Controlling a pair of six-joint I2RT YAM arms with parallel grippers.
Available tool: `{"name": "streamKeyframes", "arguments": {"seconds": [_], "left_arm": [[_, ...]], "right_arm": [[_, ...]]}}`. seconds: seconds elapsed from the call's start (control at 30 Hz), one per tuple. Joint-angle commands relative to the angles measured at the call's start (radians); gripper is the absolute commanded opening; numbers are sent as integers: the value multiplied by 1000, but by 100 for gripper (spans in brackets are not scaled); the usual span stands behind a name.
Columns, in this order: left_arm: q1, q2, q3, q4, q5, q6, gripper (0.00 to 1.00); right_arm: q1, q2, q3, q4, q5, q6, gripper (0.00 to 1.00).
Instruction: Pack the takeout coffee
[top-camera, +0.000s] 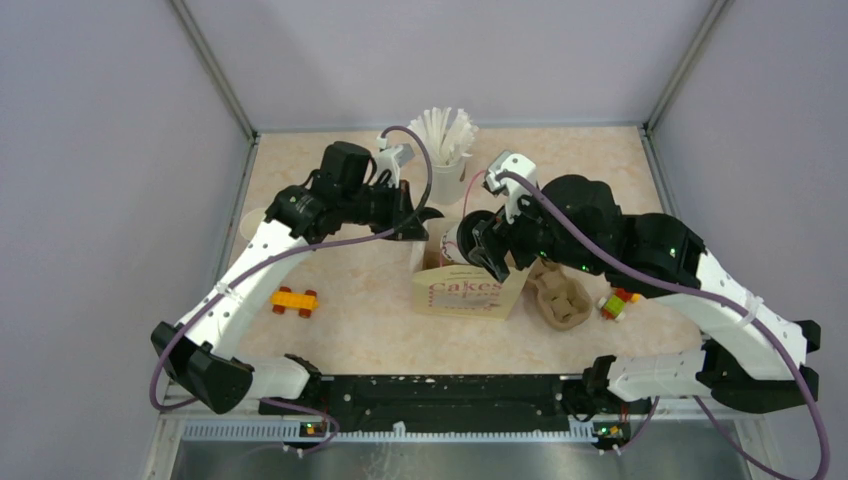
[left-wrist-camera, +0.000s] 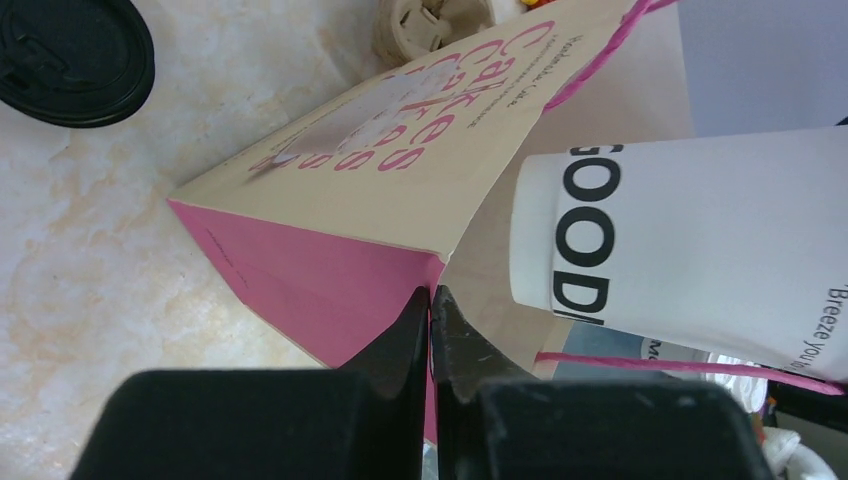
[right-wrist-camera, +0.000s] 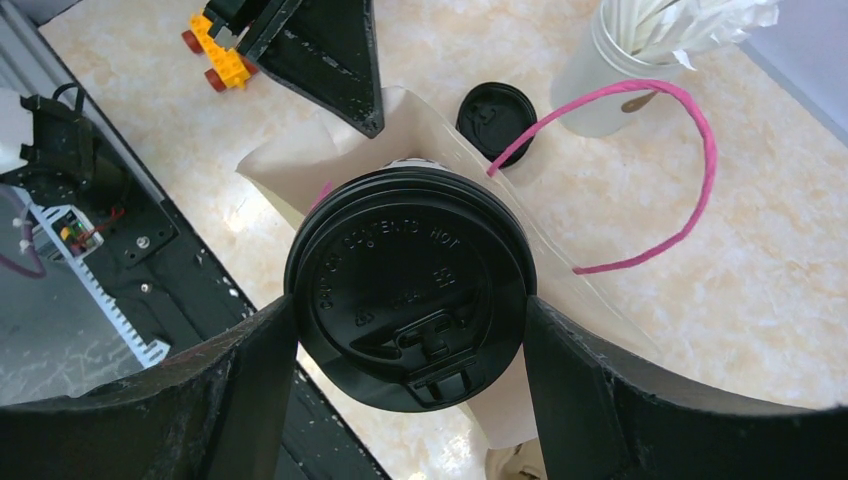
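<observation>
The takeout coffee (right-wrist-camera: 405, 285), a white paper cup (left-wrist-camera: 700, 240) with a black lid, is held by my right gripper (right-wrist-camera: 410, 312), which is shut on its sides. The cup hangs tilted at the open mouth of a cream and pink paper bag (top-camera: 465, 292) printed "Cakes". My left gripper (left-wrist-camera: 431, 300) is shut on the bag's (left-wrist-camera: 380, 150) pink side wall at the rim. In the top view the left gripper (top-camera: 425, 218) is at the bag's back left corner, and the right gripper (top-camera: 478, 245) is just above the bag with the cup (top-camera: 452, 240).
A loose black lid (right-wrist-camera: 497, 118) lies on the table behind the bag. A white cup of straws (top-camera: 447, 150) stands at the back. A brown pulp carrier (top-camera: 560, 297) and a toy block (top-camera: 618, 303) lie right of the bag, an orange toy car (top-camera: 294, 300) left.
</observation>
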Motion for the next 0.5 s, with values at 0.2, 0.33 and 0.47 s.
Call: {"name": "streamKeyframes", "arguments": {"seconds": [0.2, 0.33, 0.47], "left_arm": [[-4, -68, -23, 109, 87, 133, 8], [-4, -74, -35, 113, 94, 168, 9], [-4, -79, -35, 112, 102, 179, 9]], "right_arm": [[4, -24, 96, 37, -7, -51, 70], [4, -59, 50, 62, 105, -39, 70], [5, -67, 41, 59, 86, -44, 70]]}}
